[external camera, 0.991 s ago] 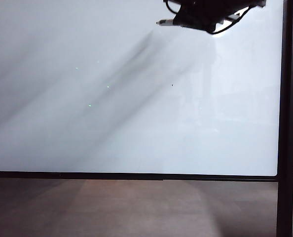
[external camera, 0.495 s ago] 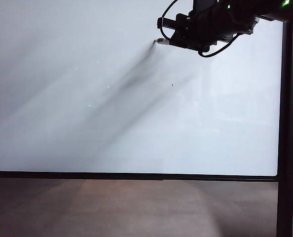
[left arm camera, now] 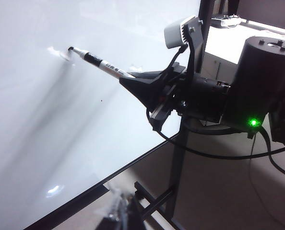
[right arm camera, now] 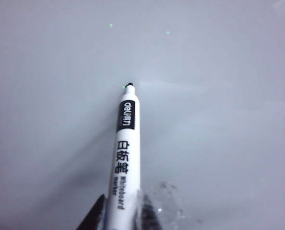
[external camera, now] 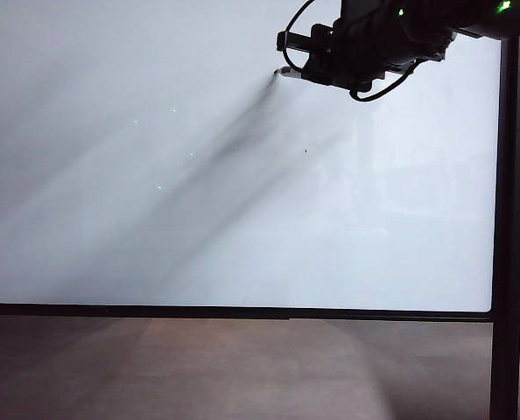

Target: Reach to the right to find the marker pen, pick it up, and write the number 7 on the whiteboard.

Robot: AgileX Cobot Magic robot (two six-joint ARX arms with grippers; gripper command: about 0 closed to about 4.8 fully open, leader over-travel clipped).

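The whiteboard [external camera: 199,219] fills the exterior view as a large glossy white panel. High on its right part, my right gripper [external camera: 308,66] is shut on the marker pen [external camera: 286,72]. The pen's white barrel [right arm camera: 125,143] sits between the jaws of the right gripper [right arm camera: 121,211], and its dark tip [right arm camera: 129,85] meets the whiteboard [right arm camera: 219,120]. The left wrist view shows the marker pen [left arm camera: 101,63] from the side, tip against the whiteboard [left arm camera: 37,120]. My left gripper [left arm camera: 123,211] is a blurred shape low beside the board. The number 7 is not in view.
A black upright post [external camera: 509,219] stands at the board's right edge, and a thin black frame [external camera: 242,311] runs along its bottom. A tiny dark speck [external camera: 306,150] sits below the pen. Brown floor [external camera: 242,367] lies beneath, with the stand's feet [left arm camera: 157,199].
Over the last second my right gripper came down and in toward the board, bringing the pen tip onto the surface. It has barely moved in the last half second.
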